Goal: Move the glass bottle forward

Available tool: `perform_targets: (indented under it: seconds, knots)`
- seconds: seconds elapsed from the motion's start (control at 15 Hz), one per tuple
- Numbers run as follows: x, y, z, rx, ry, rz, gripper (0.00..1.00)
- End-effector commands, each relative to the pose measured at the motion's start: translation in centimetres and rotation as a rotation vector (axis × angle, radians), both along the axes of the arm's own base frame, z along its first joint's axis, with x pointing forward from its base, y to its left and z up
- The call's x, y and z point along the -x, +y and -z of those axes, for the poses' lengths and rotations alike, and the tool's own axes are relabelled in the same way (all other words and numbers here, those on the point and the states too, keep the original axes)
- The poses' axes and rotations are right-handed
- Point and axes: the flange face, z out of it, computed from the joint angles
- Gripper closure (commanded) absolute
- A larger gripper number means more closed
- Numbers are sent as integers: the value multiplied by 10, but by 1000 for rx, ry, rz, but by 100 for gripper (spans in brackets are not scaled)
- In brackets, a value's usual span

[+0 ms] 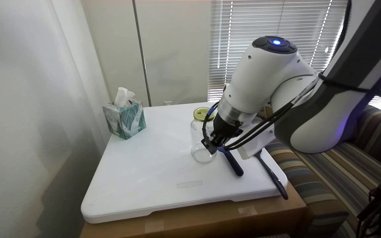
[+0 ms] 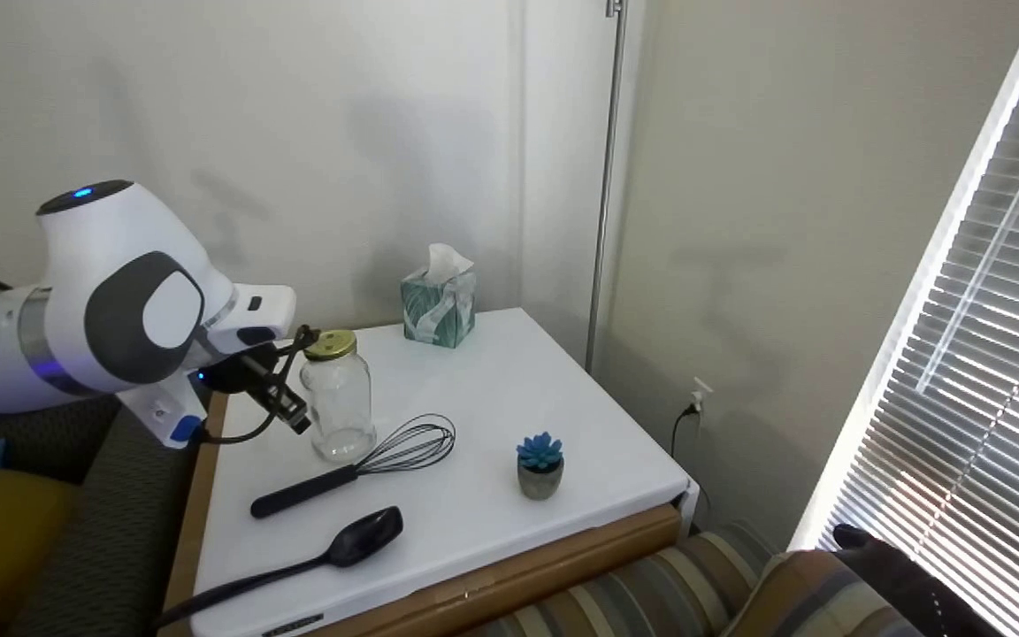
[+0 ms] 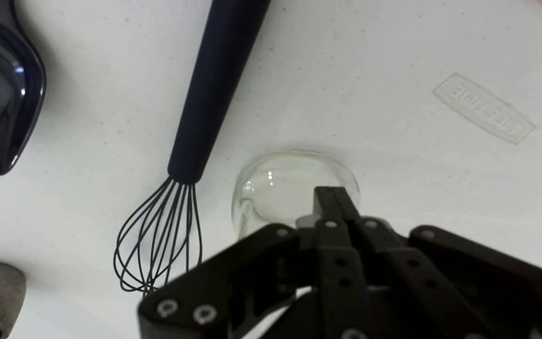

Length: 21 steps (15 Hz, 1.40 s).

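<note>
Prob. the lining-up step: claw (image 3: 333, 201), tips together & empty, sits approx. 8 o'clock of the upright glass bottle (image 2: 341, 404) on the bench (image 2: 496, 389) in an exterior view, contact unclear, so next move prob. needs a slow, low push fwd w/o tipping it.

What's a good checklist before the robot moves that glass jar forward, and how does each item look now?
Glass jar upright on the table: ok.
Lid on top of the jar: ok.
Hand open, if it must grip: not ok; its fingers are together.
Hand clear of the jar: cannot tell; they look close.
Whisk clear of the jar: ok; a gap shows in the wrist view.
Tissue box apart from the jar: ok.
</note>
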Motion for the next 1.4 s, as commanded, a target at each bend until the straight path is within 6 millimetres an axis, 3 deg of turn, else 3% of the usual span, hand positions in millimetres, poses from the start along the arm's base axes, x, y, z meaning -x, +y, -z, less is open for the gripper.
perform_targets:
  seconds: [0.0, 0.73, 1.33]
  knots:
    - [-6, 3, 9, 16, -34, 5, 100]
    - [-17, 5, 26, 51, -44, 55, 100]
    - [-63, -18, 24, 46, -74, 82, 100]
